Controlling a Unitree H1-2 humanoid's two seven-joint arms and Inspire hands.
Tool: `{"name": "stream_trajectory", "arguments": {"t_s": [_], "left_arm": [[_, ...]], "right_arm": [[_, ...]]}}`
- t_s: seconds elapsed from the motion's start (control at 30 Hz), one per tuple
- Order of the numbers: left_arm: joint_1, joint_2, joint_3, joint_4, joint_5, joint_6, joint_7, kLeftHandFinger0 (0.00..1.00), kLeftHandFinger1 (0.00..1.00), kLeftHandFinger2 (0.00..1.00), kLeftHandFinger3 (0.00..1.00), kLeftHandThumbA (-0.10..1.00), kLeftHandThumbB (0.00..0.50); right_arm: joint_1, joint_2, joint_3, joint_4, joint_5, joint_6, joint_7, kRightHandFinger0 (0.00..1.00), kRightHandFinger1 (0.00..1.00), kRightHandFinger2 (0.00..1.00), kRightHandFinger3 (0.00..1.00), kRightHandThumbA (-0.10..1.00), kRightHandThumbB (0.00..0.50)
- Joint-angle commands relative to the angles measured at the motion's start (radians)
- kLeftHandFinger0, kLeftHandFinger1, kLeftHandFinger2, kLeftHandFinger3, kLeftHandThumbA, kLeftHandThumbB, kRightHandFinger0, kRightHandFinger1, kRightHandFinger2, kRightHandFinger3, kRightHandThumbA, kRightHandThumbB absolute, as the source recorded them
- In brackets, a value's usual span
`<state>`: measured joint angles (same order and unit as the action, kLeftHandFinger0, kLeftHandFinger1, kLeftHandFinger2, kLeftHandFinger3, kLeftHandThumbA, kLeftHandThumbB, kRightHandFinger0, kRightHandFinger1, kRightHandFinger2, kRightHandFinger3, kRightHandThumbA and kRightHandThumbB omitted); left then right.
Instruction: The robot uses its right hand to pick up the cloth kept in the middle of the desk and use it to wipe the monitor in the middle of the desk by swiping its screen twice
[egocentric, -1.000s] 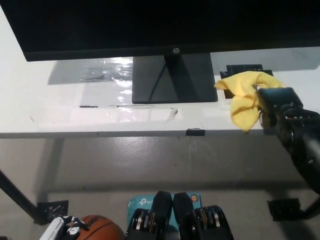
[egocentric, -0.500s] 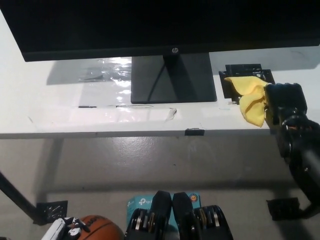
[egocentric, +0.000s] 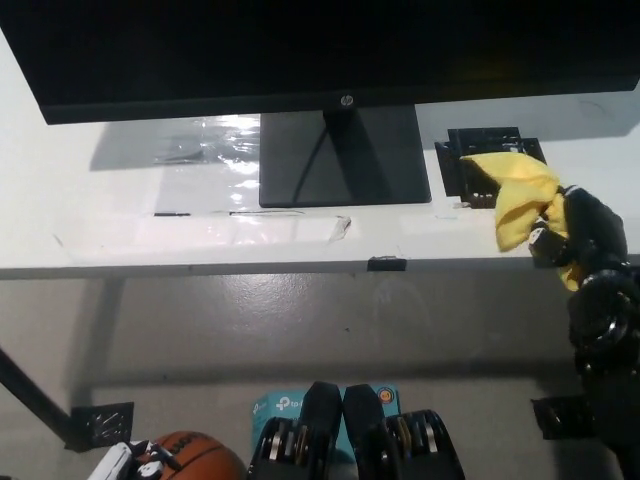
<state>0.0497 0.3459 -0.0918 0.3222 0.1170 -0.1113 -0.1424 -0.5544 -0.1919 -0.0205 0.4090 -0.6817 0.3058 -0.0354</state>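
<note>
A yellow cloth (egocentric: 520, 195) hangs from my black right hand (egocentric: 580, 235) at the right end of the white desk (egocentric: 120, 220), its upper part lying over a black bracket (egocentric: 480, 150). The hand is shut on the cloth's right edge, near the desk's front edge. The black monitor (egocentric: 300, 50) spans the top of the head view, its dark stand base (egocentric: 340, 155) resting on the desk's middle. My white left hand (egocentric: 125, 462) rests low at the bottom left, only partly in view.
A strip of clear tape or plastic (egocentric: 250, 225) lies on the desk in front of the stand. On the grey floor below are an orange basketball (egocentric: 195, 460), a teal box (egocentric: 270, 410) and black desk-leg feet (egocentric: 570, 415).
My right hand has turned, taking the yellow cloth with it. The cloth now drapes lower.
</note>
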Motion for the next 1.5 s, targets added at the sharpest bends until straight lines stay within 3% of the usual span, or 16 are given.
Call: {"name": "stream_trajectory", "arguments": {"t_s": [0.0, 0.1, 0.23, 0.37, 0.47, 0.5, 0.57, 0.73, 0.83, 0.9, 0.97, 1.07, 1.1, 1.3, 1.37, 1.47], "left_arm": [[0.017, 0.017, 0.01, -0.02, 0.001, -0.044, -0.006, 0.0, 0.0, 0.01, 0.03, 0.7, 0.5], [0.027, 0.018, 0.012, -0.022, -0.005, -0.046, -0.009, 0.0, 0.0, 0.0, 0.03, 0.69, 0.5], [0.03, 0.02, 0.013, -0.03, -0.002, -0.033, -0.01, 0.0, 0.0, 0.0, 0.03, 0.7, 0.5], [0.04, 0.022, 0.015, -0.032, -0.001, -0.024, -0.011, 0.0, 0.0, 0.02, 0.04, 0.71, 0.5], [0.038, 0.022, 0.014, -0.03, 0.006, -0.024, -0.007, 0.0, 0.0, 0.0, 0.03, 0.72, 0.5], [0.037, 0.022, 0.014, -0.027, 0.003, -0.032, -0.008, 0.0, 0.0, 0.0, 0.01, 0.7, 0.5], [0.05, 0.031, 0.027, -0.031, -0.015, -0.044, -0.015, 0.0, 0.0, 0.0, 0.01, 0.68, 0.5], [0.054, 0.033, 0.031, -0.038, -0.014, -0.037, -0.017, 0.0, 0.0, 0.0, 0.03, 0.69, 0.5], [0.067, 0.035, 0.029, -0.045, -0.006, -0.047, -0.017, 0.0, 0.0, 0.0, 0.03, 0.7, 0.5], [0.08, 0.035, 0.027, -0.054, 0.008, -0.038, -0.011, 0.0, 0.0, 0.0, 0.03, 0.71, 0.5], [0.091, 0.033, 0.03, -0.059, -0.005, -0.035, -0.016, 0.0, 0.0, 0.0, 0.03, 0.7, 0.5], [0.091, 0.034, 0.031, -0.051, -0.008, -0.033, -0.021, 0.0, 0.0, 0.0, 0.02, 0.7, 0.5], [0.092, 0.033, 0.031, -0.051, -0.008, -0.033, -0.02, 0.0, 0.0, 0.0, 0.01, 0.69, 0.5], [0.102, 0.029, 0.026, -0.051, -0.002, -0.035, -0.018, 0.0, 0.0, 0.0, 0.01, 0.69, 0.5], [0.107, 0.024, 0.031, -0.059, -0.017, -0.025, -0.024, 0.0, 0.0, 0.0, 0.01, 0.65, 0.5], [0.116, 0.024, 0.026, -0.056, -0.014, -0.047, -0.024, 0.0, 0.0, 0.0, 0.0, 0.66, 0.5]], "right_arm": [[-0.088, -0.009, -0.169, -0.122, 0.234, -0.011, -0.039, 0.0, 0.0, 0.07, 0.13, -0.1, 0.0], [-0.105, -0.014, -0.221, -0.144, 0.271, -0.012, -0.033, 0.0, 0.0, 0.0, 0.09, -0.1, 0.003], [-0.138, -0.053, -0.245, -0.15, 0.273, 0.002, -0.02, 0.0, 0.0, 0.0, 0.12, -0.1, 0.006], [-0.17, -0.074, -0.256, -0.176, 0.291, 0.032, -0.015, 0.0, 0.0, 0.0, 0.07, -0.1, 0.006], [-0.2, -0.116, -0.229, -0.158, 0.274, 0.018, -0.017, 0.0, 0.0, 0.0, 0.04, -0.1, 0.051], [-0.22, -0.146, -0.198, -0.176, 0.249, 0.057, 0.019, 0.0, 0.0, 0.0, 0.06, -0.1, 0.009], [-0.24, -0.15, -0.176, -0.172, 0.254, 0.076, 0.029, 0.0, 0.0, 0.0, 0.04, -0.1, 0.014], [-0.286, -0.195, -0.082, -0.185, 0.205, 0.083, 0.036, 0.0, 0.0, 0.0, 0.14, -0.1, 0.081], [-0.302, -0.186, -0.052, -0.199, 0.212, 0.099, 0.033, 0.0, 0.0, 0.0, 0.1, -0.1, 0.037], [-0.311, -0.171, -0.034, -0.223, 0.211, 0.122, 0.029, 0.0, 0.0, 0.0, 0.08, -0.1, 0.041], [-0.33, -0.157, -0.016, -0.222, 0.203, 0.139, 0.023, 0.0, 0.0, 0.0, 0.17, -0.1, 0.045], [-0.356, -0.142, 0.006, -0.207, 0.19, 0.117, -0.016, 0.0, 0.0, 0.0, 0.17, -0.1, 0.061], [-0.389, -0.122, 0.01, -0.199, 0.188, 0.123, -0.034, 0.0, 0.0, 0.02, 0.25, -0.1, 0.084], [-0.458, -0.085, 0.041, -0.148, 0.146, 0.107, -0.105, 0.0, 0.0, 0.0, 0.35, -0.1, 0.065], [-0.485, -0.073, 0.05, -0.113, 0.128, 0.089, -0.149, 0.0, 0.0, 0.0, 0.39, -0.1, 0.098], [-0.5, -0.061, 0.045, -0.088, 0.127, 0.098, -0.179, 0.0, 0.0, 0.02, 0.23, -0.1, 0.089]]}}
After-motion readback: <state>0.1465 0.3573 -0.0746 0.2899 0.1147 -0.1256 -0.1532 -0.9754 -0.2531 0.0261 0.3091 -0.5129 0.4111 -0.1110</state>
